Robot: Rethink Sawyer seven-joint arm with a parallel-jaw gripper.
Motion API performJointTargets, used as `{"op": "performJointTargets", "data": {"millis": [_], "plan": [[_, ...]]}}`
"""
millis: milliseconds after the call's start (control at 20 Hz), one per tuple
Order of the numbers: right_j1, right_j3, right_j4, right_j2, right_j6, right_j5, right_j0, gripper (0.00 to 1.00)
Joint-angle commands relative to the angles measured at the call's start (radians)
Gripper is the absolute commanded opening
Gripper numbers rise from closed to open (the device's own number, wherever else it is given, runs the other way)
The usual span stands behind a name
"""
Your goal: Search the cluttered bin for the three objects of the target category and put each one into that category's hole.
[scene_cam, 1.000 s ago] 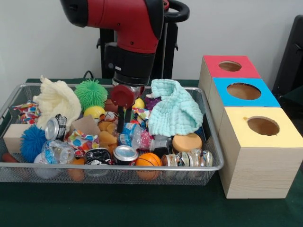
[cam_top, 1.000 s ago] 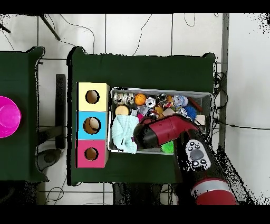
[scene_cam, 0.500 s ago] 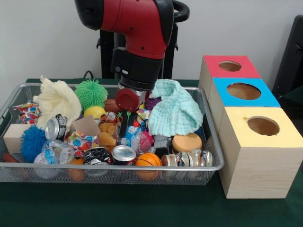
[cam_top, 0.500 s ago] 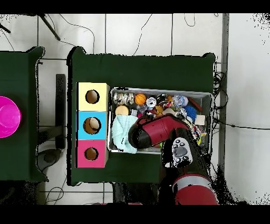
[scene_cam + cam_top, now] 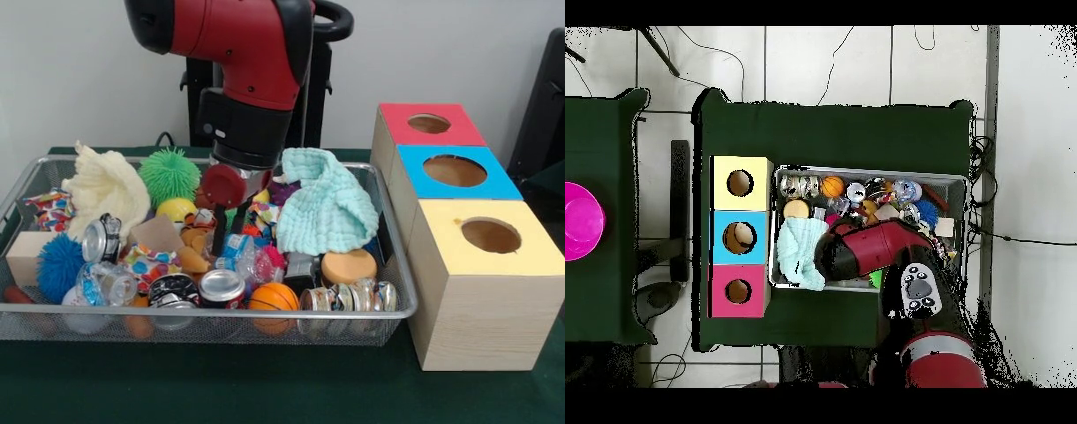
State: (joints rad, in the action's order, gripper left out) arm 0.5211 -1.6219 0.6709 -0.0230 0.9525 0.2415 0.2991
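Gripper (image 5: pixel 228 240) down in bin (image 5: pixel 399 311) clutter beside a crumpled clear bottle (image 5: pixel 240 253); fingers open. Probably light, springy, slippery; best pinched across the labelled waist.

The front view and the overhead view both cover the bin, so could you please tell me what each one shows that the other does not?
Only the front view shows the gripper reaching down among the clutter beside a water bottle, plus the whole green spiky ball and yellow cloth. Only the overhead view shows the pink bowl on a separate table, while the arm hides the bin's middle. Both show the bin, mint cloth, orange ball and red-topped box's hole.
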Motion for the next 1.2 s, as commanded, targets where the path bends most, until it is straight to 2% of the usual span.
{"op": "performJointTargets", "data": {"millis": [50,250,400,450,650,1200], "plan": [[-0.131,-0.011,-0.074,0.041,0.32,-0.095,0.022,1.0],[-0.149,-0.023,-0.108,0.078,0.333,-0.133,0.006,1.0],[-0.171,-0.009,-0.147,0.152,0.366,-0.143,-0.049,1.0],[-0.175,-0.011,-0.176,0.165,0.352,-0.146,-0.056,0.0],[-0.186,-0.013,-0.207,0.198,0.368,-0.168,-0.081,0.0],[-0.191,-0.053,-0.283,0.218,0.332,-0.21,-0.081,0.0]]}}
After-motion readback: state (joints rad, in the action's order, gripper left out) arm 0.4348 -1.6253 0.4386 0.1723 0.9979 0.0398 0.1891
